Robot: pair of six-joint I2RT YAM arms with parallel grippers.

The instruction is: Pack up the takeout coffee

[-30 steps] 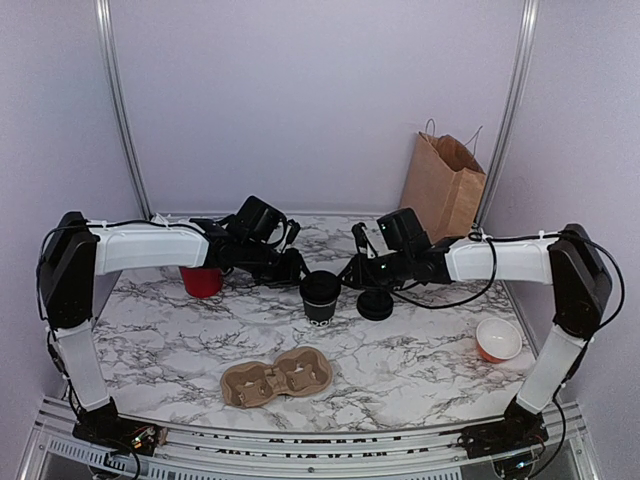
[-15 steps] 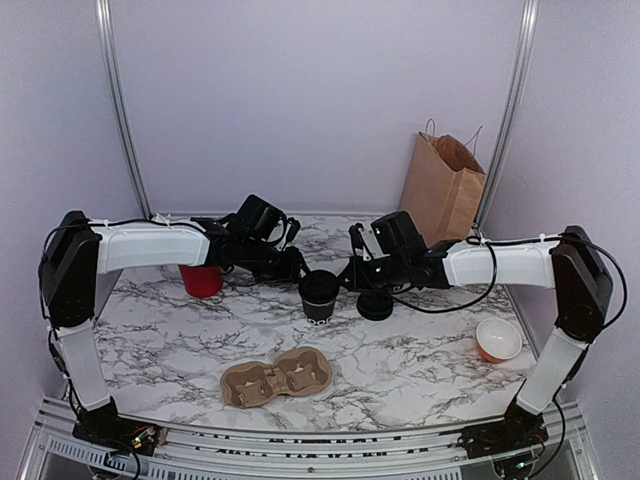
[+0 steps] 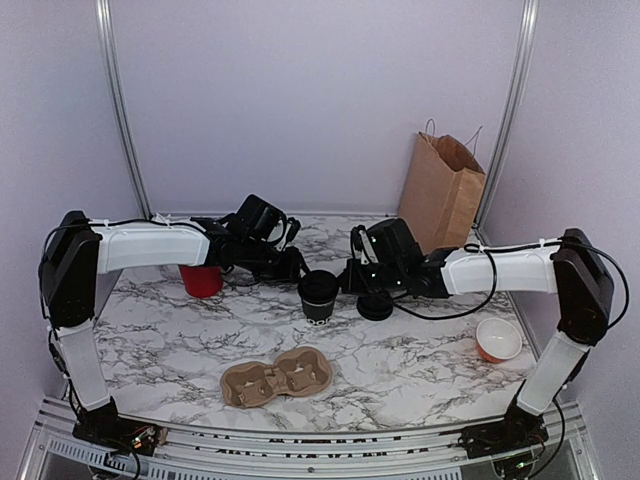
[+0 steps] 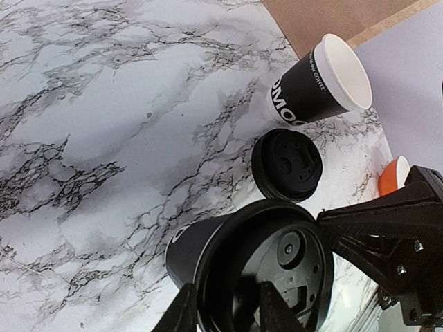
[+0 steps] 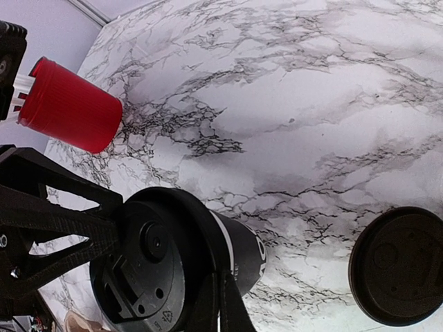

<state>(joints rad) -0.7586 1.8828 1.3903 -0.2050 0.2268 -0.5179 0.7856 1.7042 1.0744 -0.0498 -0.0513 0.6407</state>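
The takeout coffee [image 3: 320, 296], a small black cup with white print and a black lid, stands mid-table. It fills the bottom of the left wrist view [image 4: 256, 270] and the right wrist view [image 5: 173, 263]. My left gripper [image 3: 298, 268] is at its left side; in its wrist view [image 4: 225, 311] the fingers straddle the lid's rim, one outside and one on the lid's top. My right gripper [image 3: 348, 278] is at the cup's right side; in its wrist view [image 5: 221, 304] the fingers are pressed together and touch the lid's edge.
A loose black lid [image 3: 375, 306] lies right of the cup. A second black cup, open with no lid [image 4: 318, 86], stands beyond it. There is a red cup [image 3: 202, 281] at left, an orange bowl [image 3: 498, 340] at right, a paper bag [image 3: 442, 186] at back right and a cardboard cup carrier [image 3: 277, 378] in front.
My right gripper has closed and turned slightly. The left arm and the cup have hardly moved.
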